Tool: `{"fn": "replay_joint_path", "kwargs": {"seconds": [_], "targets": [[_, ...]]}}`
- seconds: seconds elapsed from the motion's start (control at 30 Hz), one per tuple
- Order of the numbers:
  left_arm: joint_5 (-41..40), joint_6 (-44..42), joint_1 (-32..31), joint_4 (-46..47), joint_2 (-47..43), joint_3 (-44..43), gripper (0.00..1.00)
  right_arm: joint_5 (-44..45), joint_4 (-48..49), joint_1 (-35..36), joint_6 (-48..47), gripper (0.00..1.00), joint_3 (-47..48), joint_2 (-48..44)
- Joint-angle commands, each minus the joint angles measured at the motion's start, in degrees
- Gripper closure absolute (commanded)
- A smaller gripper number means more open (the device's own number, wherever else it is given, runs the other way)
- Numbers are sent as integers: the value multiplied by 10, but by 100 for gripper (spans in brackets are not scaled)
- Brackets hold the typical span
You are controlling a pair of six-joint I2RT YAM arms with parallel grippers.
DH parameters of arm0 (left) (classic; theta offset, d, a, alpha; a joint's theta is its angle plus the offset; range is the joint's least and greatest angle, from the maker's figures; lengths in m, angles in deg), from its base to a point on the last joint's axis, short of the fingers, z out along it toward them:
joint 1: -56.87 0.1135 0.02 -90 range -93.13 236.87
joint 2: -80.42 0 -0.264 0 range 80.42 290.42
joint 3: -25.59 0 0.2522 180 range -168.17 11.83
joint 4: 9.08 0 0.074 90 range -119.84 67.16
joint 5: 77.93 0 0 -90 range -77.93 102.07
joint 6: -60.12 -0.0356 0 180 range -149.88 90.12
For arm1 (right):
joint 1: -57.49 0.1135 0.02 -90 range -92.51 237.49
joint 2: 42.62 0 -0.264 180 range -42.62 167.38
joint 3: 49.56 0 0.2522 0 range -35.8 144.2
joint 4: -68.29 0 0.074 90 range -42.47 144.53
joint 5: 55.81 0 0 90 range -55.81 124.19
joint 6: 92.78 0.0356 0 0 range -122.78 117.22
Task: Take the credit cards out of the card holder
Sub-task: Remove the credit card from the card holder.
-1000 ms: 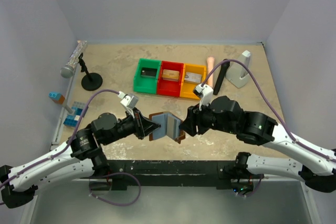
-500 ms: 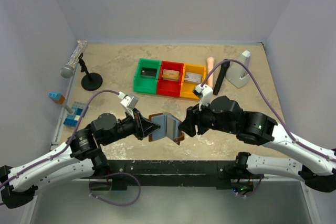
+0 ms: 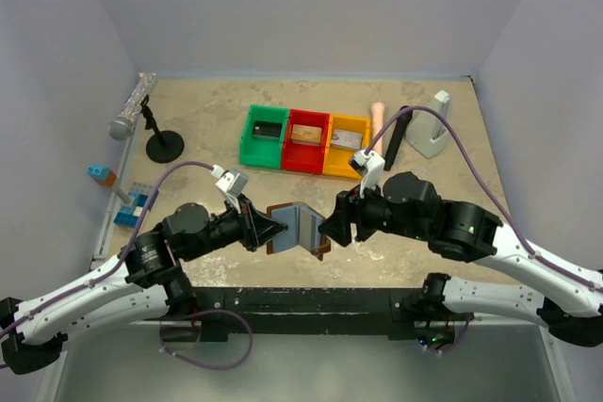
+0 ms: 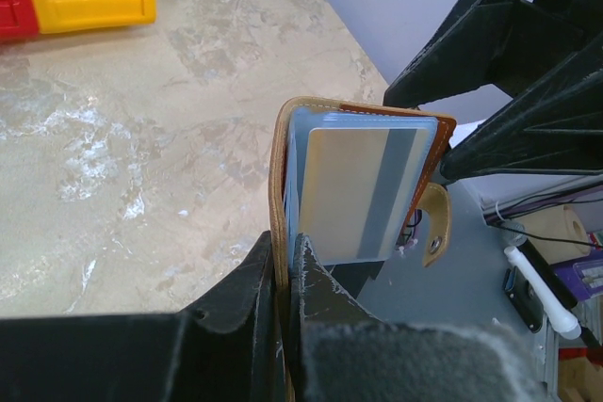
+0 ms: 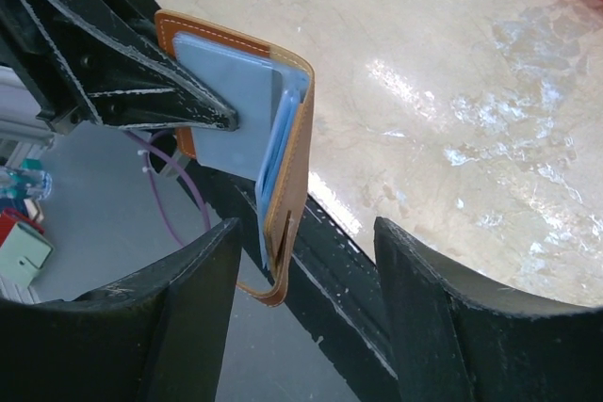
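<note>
The left pincer (image 4: 285,256) is clenched on 1 flap of the card holder (image 3: 300,226), held open above the middle of the tabletop's (image 3: 217,101) near edge. The right pincer (image 5: 306,237) is released, with its jaws either side of the other flap. The tan-gold card (image 4: 363,190) faces the left pincer, so the left arm looks better placed to pull it.

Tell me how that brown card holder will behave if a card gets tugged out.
Probably floppy: the left pincer clamps one flap of the card holder, so the free flap may swing. The card looks stiff and glossy, likely slippery.
</note>
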Motion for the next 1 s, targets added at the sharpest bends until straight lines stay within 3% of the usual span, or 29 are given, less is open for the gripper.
{"fn": "replay_joint_path", "kwargs": {"seconds": [0.0,0.17,0.67,0.73,0.87,0.97], "targets": [[8,2,0,34,-7,-21,100,-28,40,-3,3,37,-1,-8],[8,4,0,38,-10,-20,100,-28,32,-3,3,39,0,4],[9,6,0,43,-14,-18,100,-34,40,-7,3,62,-8,3],[8,5,0,43,-14,-18,100,-37,41,-6,2,62,-9,1],[7,4,0,40,-13,-15,100,-36,56,-6,2,49,-18,-13],[8,4,0,41,-14,-14,100,-35,59,-7,1,51,-20,-21]]}}
